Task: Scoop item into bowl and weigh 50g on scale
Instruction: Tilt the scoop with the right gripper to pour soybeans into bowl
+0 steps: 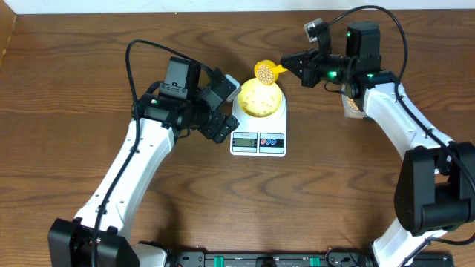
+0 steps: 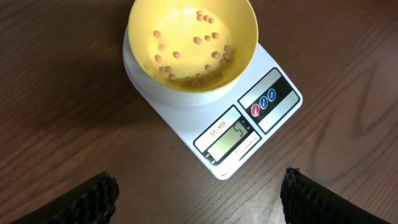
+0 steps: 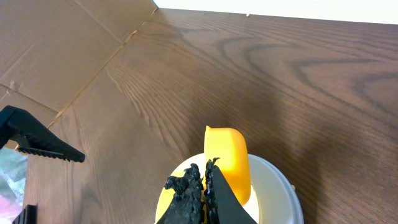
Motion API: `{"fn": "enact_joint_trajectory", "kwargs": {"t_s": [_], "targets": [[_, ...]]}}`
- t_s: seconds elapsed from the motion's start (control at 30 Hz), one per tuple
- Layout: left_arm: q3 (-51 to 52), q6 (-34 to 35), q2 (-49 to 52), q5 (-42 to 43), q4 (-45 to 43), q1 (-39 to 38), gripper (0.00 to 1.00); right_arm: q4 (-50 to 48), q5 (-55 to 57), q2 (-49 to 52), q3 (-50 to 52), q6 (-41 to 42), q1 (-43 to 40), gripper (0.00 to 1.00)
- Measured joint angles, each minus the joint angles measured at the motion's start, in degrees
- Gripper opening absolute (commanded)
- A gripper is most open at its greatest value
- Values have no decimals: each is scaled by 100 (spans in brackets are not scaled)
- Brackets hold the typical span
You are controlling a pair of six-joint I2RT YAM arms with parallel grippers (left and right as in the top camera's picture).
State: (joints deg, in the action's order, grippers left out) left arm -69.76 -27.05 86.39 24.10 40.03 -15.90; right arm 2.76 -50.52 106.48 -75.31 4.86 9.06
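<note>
Small round tan beans (image 1: pixel 263 71) fill a bright yellow plastic scoop (image 1: pixel 276 70). The right gripper (image 1: pixel 293 68) holds it by the small round pale yellow bowl (image 1: pixel 243 95), which sits on the flat white scale (image 1: pixel 276 119) mid-desk. From the left wrist, a few beans (image 2: pixel 198 40) lie in the bowl (image 2: pixel 143 37), and the left gripper (image 2: pixel 196 183) gapes wide, empty. From the right wrist, the fingers (image 3: pixel 186 193) pinch the scoop (image 3: pixel 227 162).

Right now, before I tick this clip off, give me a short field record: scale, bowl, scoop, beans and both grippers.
scale: display shows what looks like a 5
bowl: sits on the scale's platform
scoop: loaded, held over the bowl's far rim
beans: thin scatter in the bowl, a heap in the scoop
left gripper: open, empty, near the scale's display end
right gripper: shut on the scoop's handle
</note>
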Motion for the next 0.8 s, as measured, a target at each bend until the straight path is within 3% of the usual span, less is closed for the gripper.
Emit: {"fn": "enact_joint_trajectory", "kwargs": {"t_s": [0.8], "targets": [[2,0,0,0,0,0,86,87,275,0,0,-328,4,1]]}}
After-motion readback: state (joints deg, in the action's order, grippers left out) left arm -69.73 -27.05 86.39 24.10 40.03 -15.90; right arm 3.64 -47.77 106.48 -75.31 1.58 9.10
